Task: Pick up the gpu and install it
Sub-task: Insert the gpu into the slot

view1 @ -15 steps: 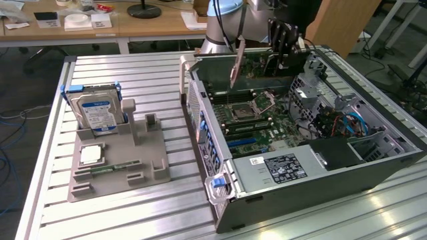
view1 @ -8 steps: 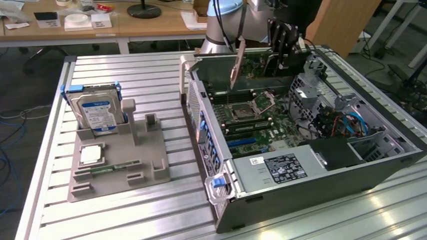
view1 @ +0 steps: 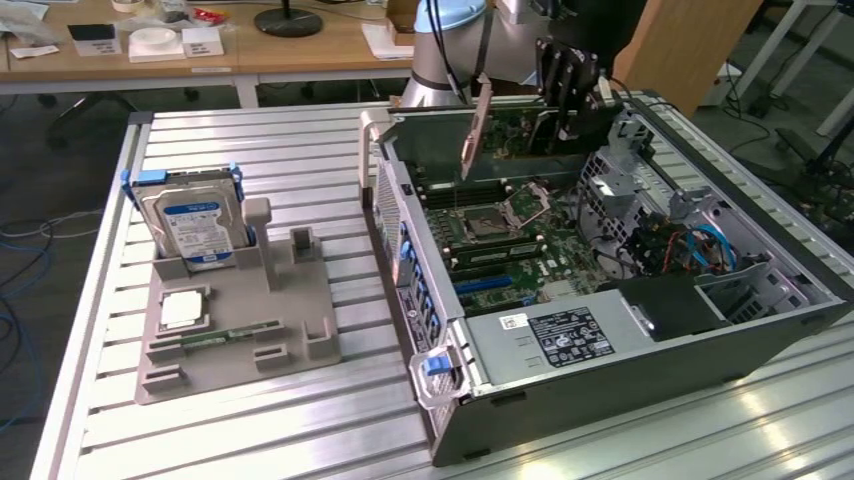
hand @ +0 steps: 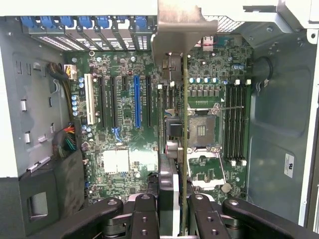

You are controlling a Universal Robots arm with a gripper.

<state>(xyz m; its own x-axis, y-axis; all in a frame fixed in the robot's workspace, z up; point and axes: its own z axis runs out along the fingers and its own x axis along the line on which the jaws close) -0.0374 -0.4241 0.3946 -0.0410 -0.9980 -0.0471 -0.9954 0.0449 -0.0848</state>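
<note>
The open computer case [view1: 747,340] lies on its side on the slatted metal table [view1: 267,420], its motherboard [view1: 514,245] exposed; beside it, on the exterior view's left, a grey fixture [view1: 234,340] holds the hard drive [view1: 191,228] upright and a memory stick [view1: 214,338] flat; the gripper [hand: 172,201] hangs over the case, its fingers [hand: 144,214] closed on the gpu [hand: 184,124], which the wrist view shows edge-on, above the board and clear of it; pick-up looks done, and the carry to the slot is in hand; seating seems to call for lining the card's edge with the blue slot [hand: 136,99].
</note>
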